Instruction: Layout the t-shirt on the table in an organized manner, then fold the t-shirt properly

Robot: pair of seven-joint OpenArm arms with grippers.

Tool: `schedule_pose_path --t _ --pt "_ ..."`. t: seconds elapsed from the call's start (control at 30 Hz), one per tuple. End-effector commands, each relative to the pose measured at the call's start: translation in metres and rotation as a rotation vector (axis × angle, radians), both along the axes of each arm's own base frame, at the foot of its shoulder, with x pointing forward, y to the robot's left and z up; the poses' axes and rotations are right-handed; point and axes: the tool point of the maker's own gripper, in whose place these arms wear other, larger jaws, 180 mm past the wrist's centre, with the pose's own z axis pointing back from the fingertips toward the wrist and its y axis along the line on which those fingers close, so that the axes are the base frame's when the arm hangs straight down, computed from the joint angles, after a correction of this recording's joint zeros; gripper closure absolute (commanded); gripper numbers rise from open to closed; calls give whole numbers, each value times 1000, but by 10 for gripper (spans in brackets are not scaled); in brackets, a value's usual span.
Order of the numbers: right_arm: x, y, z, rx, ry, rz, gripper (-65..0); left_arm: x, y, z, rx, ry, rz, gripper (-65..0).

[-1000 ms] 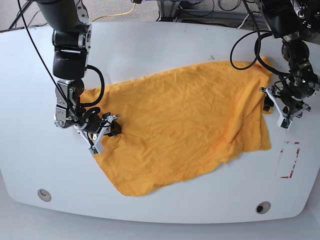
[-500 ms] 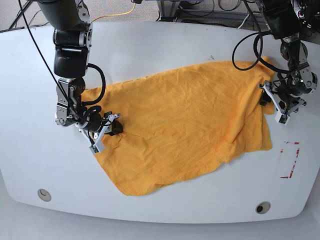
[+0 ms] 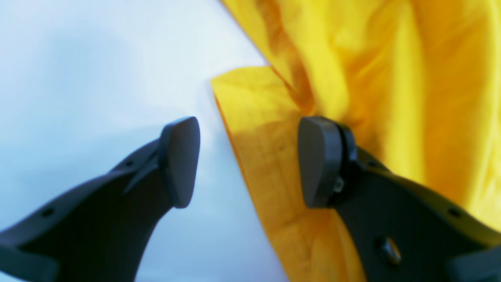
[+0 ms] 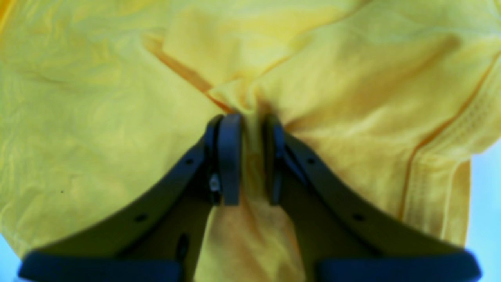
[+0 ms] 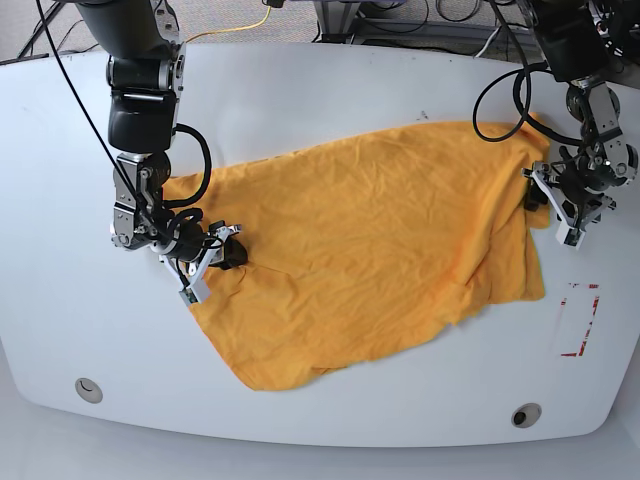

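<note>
T-shirt spread on desk but wrinkled, skewed; layout unfinished, fold not begun. My right claw pinches cloth; my left claw wide, straddling edge

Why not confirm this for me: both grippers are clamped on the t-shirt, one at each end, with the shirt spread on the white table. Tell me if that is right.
Not quite. Only the right gripper is clamped on the t-shirt. The left wrist view shows the left gripper open, its jaws apart either side of the shirt's edge, one over the bare table. The shirt does lie spread on the white table.
</note>
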Motion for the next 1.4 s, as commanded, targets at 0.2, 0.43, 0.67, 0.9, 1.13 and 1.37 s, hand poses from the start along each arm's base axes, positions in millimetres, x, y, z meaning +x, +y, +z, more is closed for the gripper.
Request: schedule_pose_path --t 0.2,0.43,0.67,0.9,1.13,1.37 --pt "-6 -6 -6 -54 42 22 -108 10 23 25 57 -42 9 -372" --pt "-6 -6 -6 -52 41 21 -108 7 21 15 39 -17 9 -372" --pt "-6 -6 -6 -52 41 21 -108 5 8 3 13 7 -4 -372" --pt "-5 -6 -6 -51 41 19 -108 -4 7 -14 -16 55 8 -372" --pt "-5 -7 -5 -50 40 18 -108 -8 6 -26 -49 63 19 -372" --pt "-5 -7 -5 -50 40 18 -108 -9 6 -27 -50 65 21 -190"
